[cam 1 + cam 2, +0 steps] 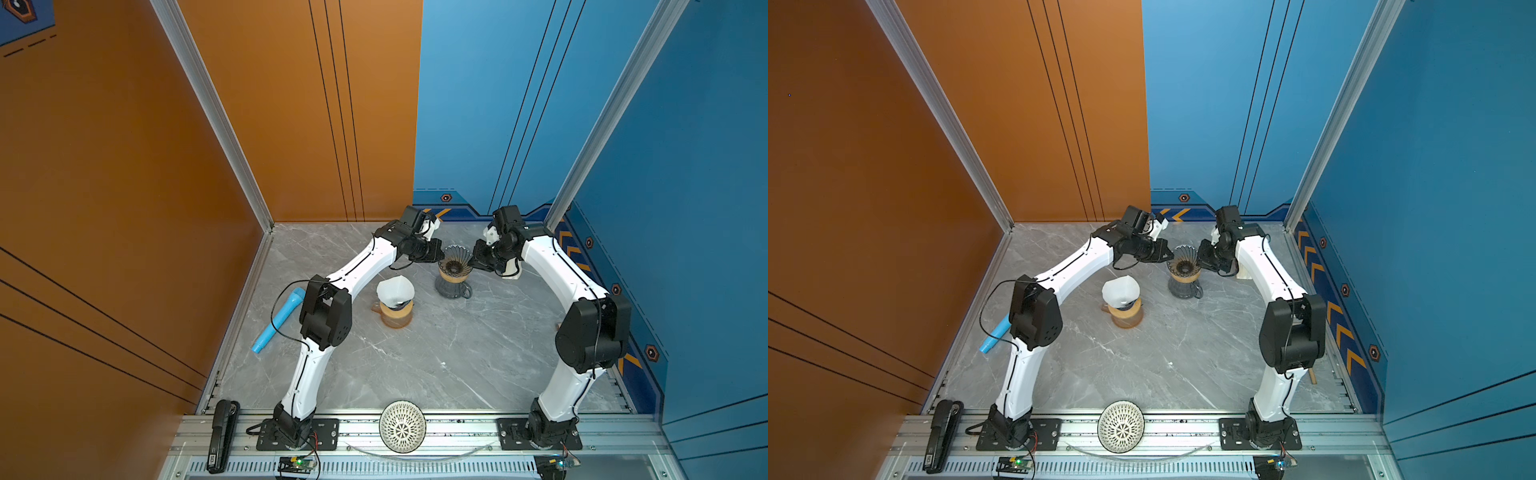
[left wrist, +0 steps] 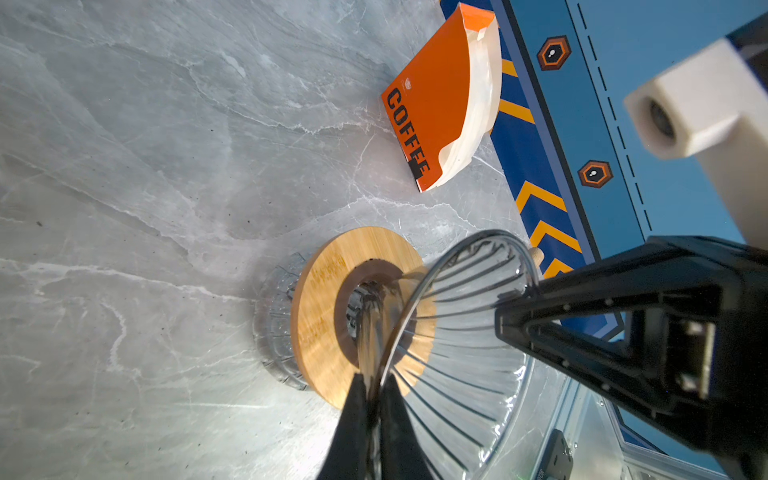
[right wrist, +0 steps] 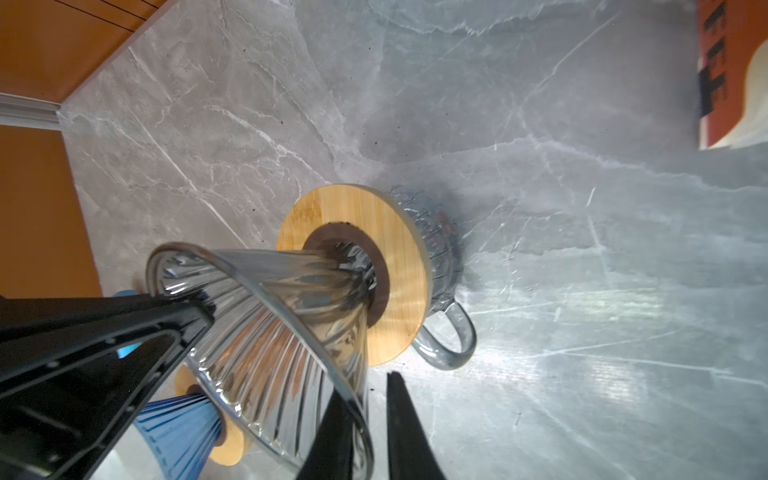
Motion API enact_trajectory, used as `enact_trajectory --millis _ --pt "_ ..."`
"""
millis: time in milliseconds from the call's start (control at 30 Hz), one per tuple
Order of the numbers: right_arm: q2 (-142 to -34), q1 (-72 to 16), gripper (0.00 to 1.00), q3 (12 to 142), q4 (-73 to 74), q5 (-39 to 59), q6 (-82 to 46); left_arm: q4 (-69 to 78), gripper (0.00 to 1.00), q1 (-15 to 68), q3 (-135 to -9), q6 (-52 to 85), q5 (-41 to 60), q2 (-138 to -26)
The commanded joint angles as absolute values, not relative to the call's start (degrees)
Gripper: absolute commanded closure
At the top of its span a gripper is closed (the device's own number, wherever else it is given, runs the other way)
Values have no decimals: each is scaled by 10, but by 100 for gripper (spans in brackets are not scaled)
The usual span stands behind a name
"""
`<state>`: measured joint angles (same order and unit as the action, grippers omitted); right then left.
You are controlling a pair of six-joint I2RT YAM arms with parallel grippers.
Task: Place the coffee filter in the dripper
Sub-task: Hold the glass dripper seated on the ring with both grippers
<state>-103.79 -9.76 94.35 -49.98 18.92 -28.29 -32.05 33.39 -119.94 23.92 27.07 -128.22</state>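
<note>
Left wrist view makes it pretty clear: the left claw (image 2: 372, 380) is clenched on the rim of the glass dripper (image 2: 457, 332), with the glass edge pinched between its two fingers. That dripper sits upright in a wooden ring (image 2: 328, 316) on top of a grey mug (image 3: 449, 257), which stands on the marble counter (image 1: 436, 353).

Right wrist view has the right claw (image 3: 368, 386) at the opposite side of the same rim, but it looks released. One finger shows through the glass from inside the cone. The other stands just off the outer wall with a visible gap, so nothing is gripped there.

In both top views the two claws meet over the glass dripper (image 1: 455, 259) a bit above the middle of the frame, one coming in from each side.

Now the coffee filter (image 1: 395, 289): it's the white paper cone sitting in the mouth of a second, blue dripper (image 3: 178, 432), down and to the left of the glass one and well apart from both claws. It looks a bit lopsided, leaning toward the left arm. The glass dripper has no paper in it.

Also around: an orange packet (image 2: 428, 116) marked COFFEE, with white paper sticking out, lies by the back wall. A blue tube (image 1: 278, 320) sits at the left edge of the counter.
</note>
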Motion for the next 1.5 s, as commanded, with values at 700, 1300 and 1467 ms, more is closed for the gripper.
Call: enact_trajectory --millis 700,1300,1467 --pt "-1043 -123 98 950 -416 102 -261 -380 100 335 -1244 231 306 -1297" --pt "-1086 -114 100 973 -476 93 -270 -380 100 332 -1250 237 305 -1322" --pt "-1089 -114 100 969 -477 76 -261 -380 100 331 -1236 233 299 -1324"
